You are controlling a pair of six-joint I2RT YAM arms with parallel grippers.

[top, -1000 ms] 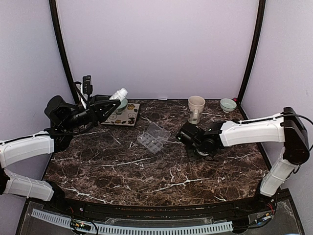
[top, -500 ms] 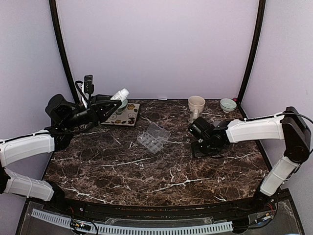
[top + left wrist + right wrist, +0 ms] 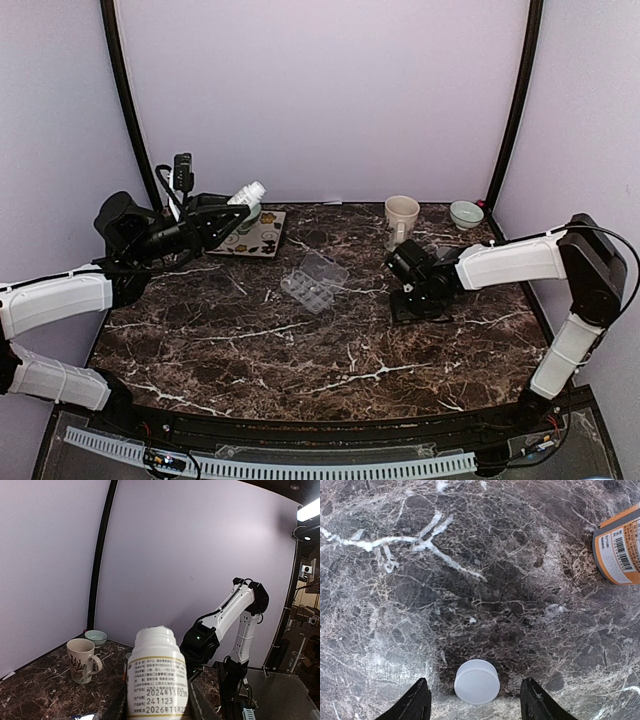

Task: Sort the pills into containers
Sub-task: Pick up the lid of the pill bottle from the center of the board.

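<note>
Top external, left hand (image 3: 232,210) gripping white bottle (image 3: 247,191)

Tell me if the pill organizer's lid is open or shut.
Open. In the top view the pill organizer has its clear lid swung back behind the cells, leaving them uncovered.
</note>
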